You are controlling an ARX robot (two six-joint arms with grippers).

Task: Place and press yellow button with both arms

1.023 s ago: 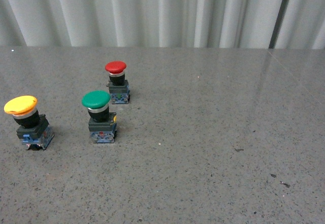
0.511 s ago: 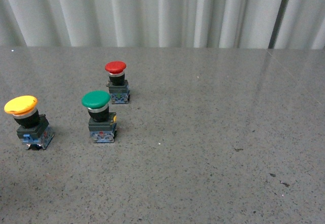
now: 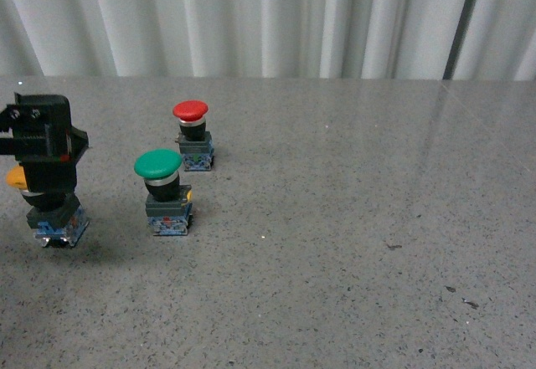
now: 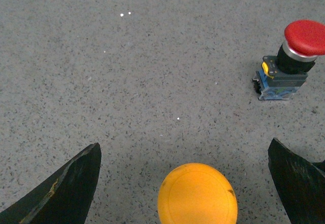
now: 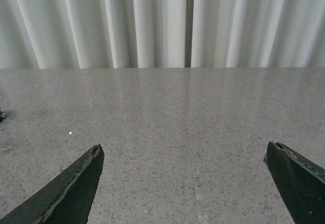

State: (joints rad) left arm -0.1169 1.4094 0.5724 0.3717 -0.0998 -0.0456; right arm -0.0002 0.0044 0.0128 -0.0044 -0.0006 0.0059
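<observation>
The yellow button (image 3: 55, 218) stands at the table's left; its cap is mostly hidden behind my left gripper (image 3: 42, 183), with only a yellow sliver and the blue-grey base showing. In the left wrist view the round yellow cap (image 4: 197, 196) lies between the two black fingers (image 4: 66, 193), which stand wide apart and do not touch it; my left gripper (image 4: 184, 148) is open and just above it. My right gripper (image 5: 184, 147) is open and empty over bare table, and is out of the front view.
A green-capped button (image 3: 163, 192) stands just right of the yellow one. A red-capped button (image 3: 193, 133) stands behind it and also shows in the left wrist view (image 4: 292, 56). The grey speckled table (image 3: 352, 218) ends at a white pleated curtain (image 3: 268, 17).
My left gripper has come into the front view from the left and now stands over the yellow button, covering its cap. The buttons have not moved.
</observation>
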